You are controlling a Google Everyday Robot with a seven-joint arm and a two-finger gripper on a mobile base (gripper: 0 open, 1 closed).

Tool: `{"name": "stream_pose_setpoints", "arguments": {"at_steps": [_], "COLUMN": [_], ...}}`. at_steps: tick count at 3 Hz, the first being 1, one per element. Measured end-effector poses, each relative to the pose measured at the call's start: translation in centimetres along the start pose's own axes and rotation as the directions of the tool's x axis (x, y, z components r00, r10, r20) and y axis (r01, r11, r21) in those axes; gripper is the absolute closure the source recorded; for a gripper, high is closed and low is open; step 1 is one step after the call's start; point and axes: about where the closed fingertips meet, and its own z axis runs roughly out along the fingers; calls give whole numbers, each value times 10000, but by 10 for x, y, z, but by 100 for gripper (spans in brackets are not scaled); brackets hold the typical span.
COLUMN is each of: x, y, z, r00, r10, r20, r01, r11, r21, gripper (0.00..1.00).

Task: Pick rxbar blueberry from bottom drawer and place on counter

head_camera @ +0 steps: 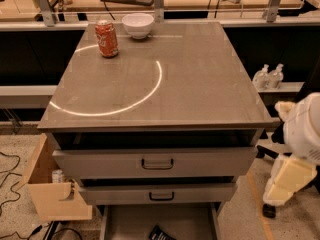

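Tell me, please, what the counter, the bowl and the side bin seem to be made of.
The counter looks like grey-brown laminate or coated wood, glossy: it mirrors light. The bowl looks like glazed white ceramic, perhaps plastic: smooth, shiny. The side bin looks like plain tan cardboard, matt. The pincer hangs low at the right, beside the drawers, off the counter.
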Motion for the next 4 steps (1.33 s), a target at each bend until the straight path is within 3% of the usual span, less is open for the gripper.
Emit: {"name": "stream_pose_setpoints", "arguments": {"at_steps": [1,2,3,4], "x": [28,54,54,46], "y": [45,92,92,91], "z": [39,74,73,96], "r00": [9992,9951,9951,9937], "r10": [319,971,968,1068], "r20": [-220,-201,-198,-336], "r01": [-329,-986,-982,-1094], "r11": [9984,9904,9905,9898], "r21": [-457,-971,-967,-911], "gripper": [0,0,0,0]}}
